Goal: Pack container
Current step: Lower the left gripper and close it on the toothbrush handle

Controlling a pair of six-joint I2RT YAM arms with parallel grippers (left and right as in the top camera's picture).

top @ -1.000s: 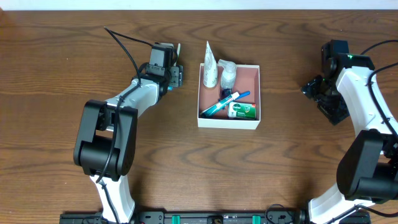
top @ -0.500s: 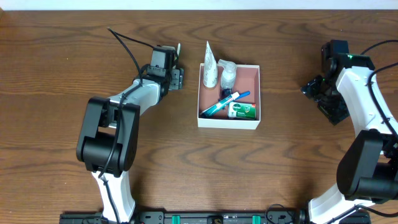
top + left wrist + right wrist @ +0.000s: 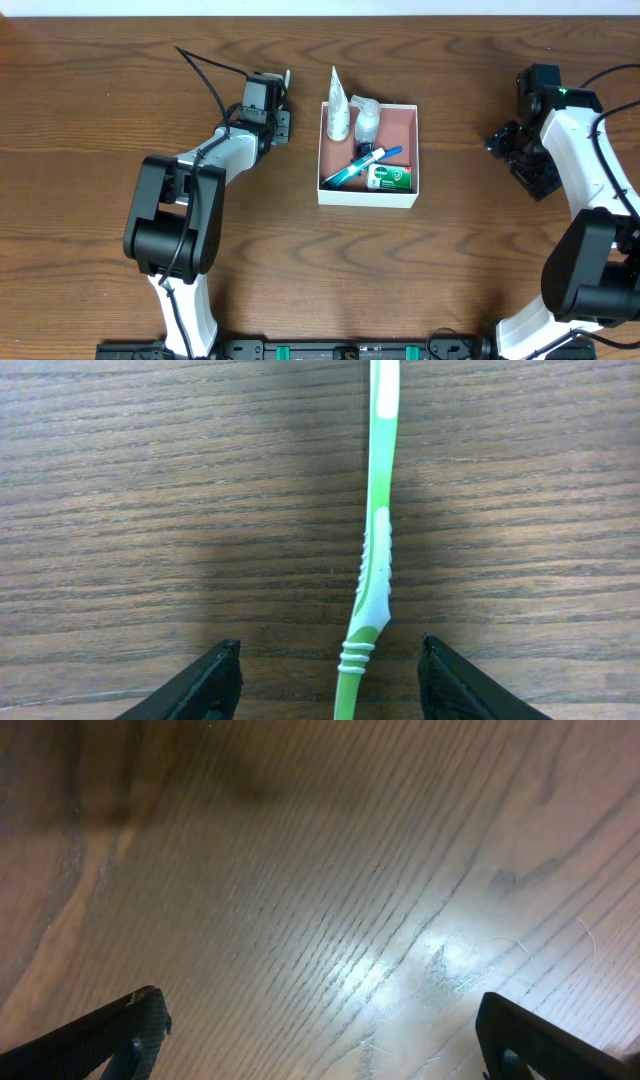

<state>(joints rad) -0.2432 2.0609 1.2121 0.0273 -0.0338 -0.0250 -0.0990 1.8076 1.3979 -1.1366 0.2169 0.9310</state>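
A green-and-white toothbrush (image 3: pixel 377 550) lies flat on the wooden table at my left gripper (image 3: pixel 328 682). The brush's middle sits between the two black fingers (image 3: pixel 205 685), with a gap on each side, so this gripper is open and touches nothing. From overhead, the left gripper (image 3: pixel 281 120) is left of the container (image 3: pixel 367 197), and the brush's tip (image 3: pixel 287 78) pokes out beyond it. The container holds a white tube (image 3: pixel 338 105), a clear bottle (image 3: pixel 367 122), a blue-and-teal brush (image 3: pixel 362 163) and a green-and-white packet (image 3: pixel 390 178). My right gripper (image 3: pixel 325 1040) stands open over bare wood.
The right arm (image 3: pixel 545 125) rests far to the right of the container, near the table's right side. A black cable (image 3: pixel 205 70) trails from the left arm toward the back edge. Bare wood surrounds the container.
The left gripper's jaws have narrowed around the toothbrush handle, and the left arm shifted slightly. The right arm has not moved.
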